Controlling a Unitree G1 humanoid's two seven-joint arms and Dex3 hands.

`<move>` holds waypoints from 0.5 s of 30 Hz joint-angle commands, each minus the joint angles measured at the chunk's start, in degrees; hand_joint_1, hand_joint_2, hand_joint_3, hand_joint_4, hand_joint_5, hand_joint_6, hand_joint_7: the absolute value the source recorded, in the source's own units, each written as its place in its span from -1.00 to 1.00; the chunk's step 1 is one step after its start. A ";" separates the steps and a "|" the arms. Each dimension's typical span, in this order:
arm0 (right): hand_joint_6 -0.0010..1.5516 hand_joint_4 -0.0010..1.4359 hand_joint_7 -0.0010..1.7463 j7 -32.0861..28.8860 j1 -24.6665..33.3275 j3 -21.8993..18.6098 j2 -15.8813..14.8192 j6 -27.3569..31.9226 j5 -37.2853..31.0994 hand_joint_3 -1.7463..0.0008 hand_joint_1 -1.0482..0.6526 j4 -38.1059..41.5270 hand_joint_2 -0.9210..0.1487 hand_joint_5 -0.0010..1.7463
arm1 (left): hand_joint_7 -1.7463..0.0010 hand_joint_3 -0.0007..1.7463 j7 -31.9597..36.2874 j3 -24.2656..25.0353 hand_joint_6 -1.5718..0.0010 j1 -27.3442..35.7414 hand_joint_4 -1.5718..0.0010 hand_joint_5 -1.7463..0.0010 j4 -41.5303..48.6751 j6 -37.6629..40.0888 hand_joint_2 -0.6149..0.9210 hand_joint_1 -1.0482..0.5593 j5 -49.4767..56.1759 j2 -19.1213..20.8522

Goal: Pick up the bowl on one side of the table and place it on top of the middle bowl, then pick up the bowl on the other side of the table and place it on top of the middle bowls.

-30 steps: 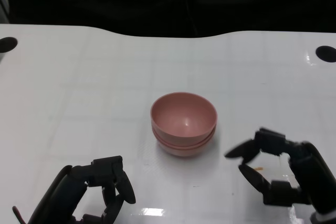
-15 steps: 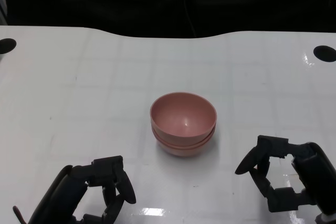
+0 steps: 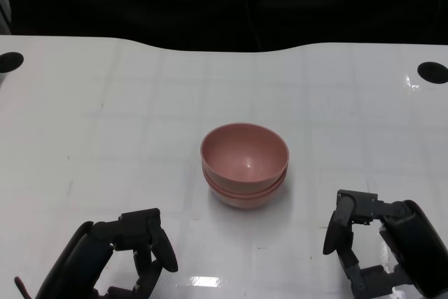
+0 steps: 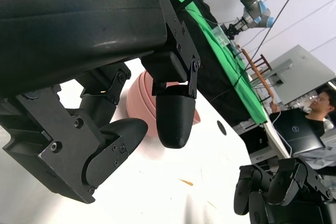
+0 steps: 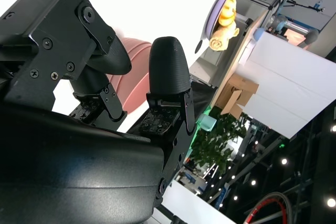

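A stack of pink bowls (image 3: 244,166) stands upright at the middle of the white table (image 3: 126,131), nested one inside another. My left hand (image 3: 119,257) sits at the near left edge, holding nothing, its fingers loosely bent. My right hand (image 3: 378,243) is at the near right, also holding nothing, a short way from the stack. The left wrist view shows the pink bowls (image 4: 140,98) beyond my own fingertips (image 4: 173,119), and my right hand (image 4: 278,192) farther off. In the right wrist view the bowls (image 5: 137,77) lie behind my fingers (image 5: 169,66).
Two round black holes mark the table's far corners (image 3: 10,61) (image 3: 432,71). The far edge curves inward, with dark space behind it. A person (image 4: 320,108) sits at a laptop beyond the table in the left wrist view.
My right hand has drawn back from the bowl stack toward the near right corner and its fingers have folded down. The left hand and the bowls have stayed put.
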 commanded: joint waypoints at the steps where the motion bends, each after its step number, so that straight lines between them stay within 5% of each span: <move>1: 0.09 0.35 0.81 1.56 0.72 -0.91 -0.35 0.52 1.63 -0.89 0.38 -1.05 0.34 1.00 | -0.71 0.64 -0.57 0.43 0.01 1.28 -0.07 -1.00 -0.41 -0.26 0.29 0.27 -0.68 0.69; 15: 0.02 0.36 0.96 6.80 -0.83 -2.06 -0.83 -0.15 3.26 -0.92 0.34 1.50 0.38 1.00 | -0.74 0.60 0.38 0.76 0.04 1.30 -0.06 -1.00 0.09 0.33 0.31 0.24 0.25 -0.04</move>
